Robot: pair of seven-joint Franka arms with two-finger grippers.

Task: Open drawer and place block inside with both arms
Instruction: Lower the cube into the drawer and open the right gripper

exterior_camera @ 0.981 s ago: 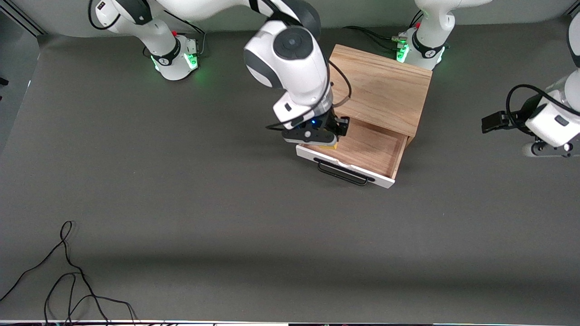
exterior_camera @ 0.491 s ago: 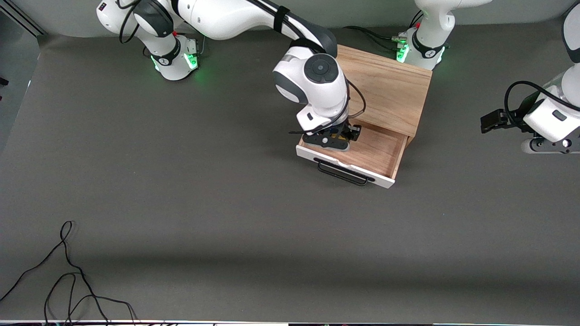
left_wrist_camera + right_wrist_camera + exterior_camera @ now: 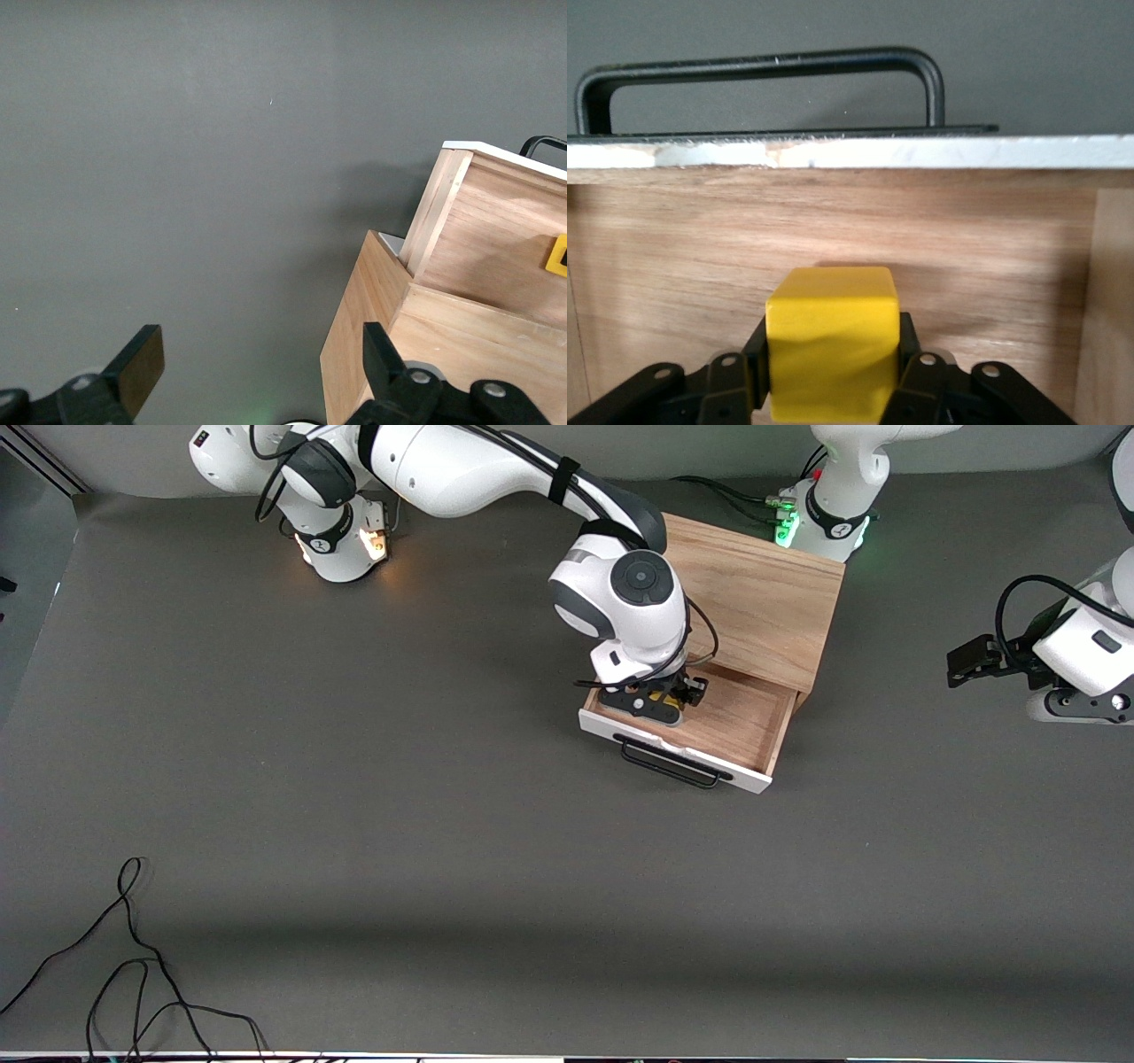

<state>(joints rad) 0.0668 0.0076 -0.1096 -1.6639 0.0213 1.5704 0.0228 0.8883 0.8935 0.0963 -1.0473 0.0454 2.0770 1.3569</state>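
The drawer (image 3: 726, 731) stands pulled out of the oak box (image 3: 753, 593), its white front and black bar handle (image 3: 669, 763) toward the front camera. My right gripper (image 3: 660, 701) is down inside the drawer, shut on the yellow block (image 3: 671, 703). In the right wrist view the block (image 3: 831, 343) sits between the fingers, low over the drawer's wood floor (image 3: 833, 230), with the handle (image 3: 757, 75) past the white front. My left gripper (image 3: 257, 367) is open and empty, waiting beside the box at the left arm's end of the table. The left wrist view shows the drawer's side (image 3: 434, 212) and a bit of the block (image 3: 558, 252).
A loose black cable (image 3: 133, 974) lies on the grey table near the front camera at the right arm's end. The right arm's elbow and forearm (image 3: 496, 469) hang over the table beside the box. Both bases (image 3: 341, 536) stand along the table's edge farthest from the camera.
My right gripper has moved with the block from above the drawer's corner farther over the drawer and lower into it. The left arm has shifted slightly.
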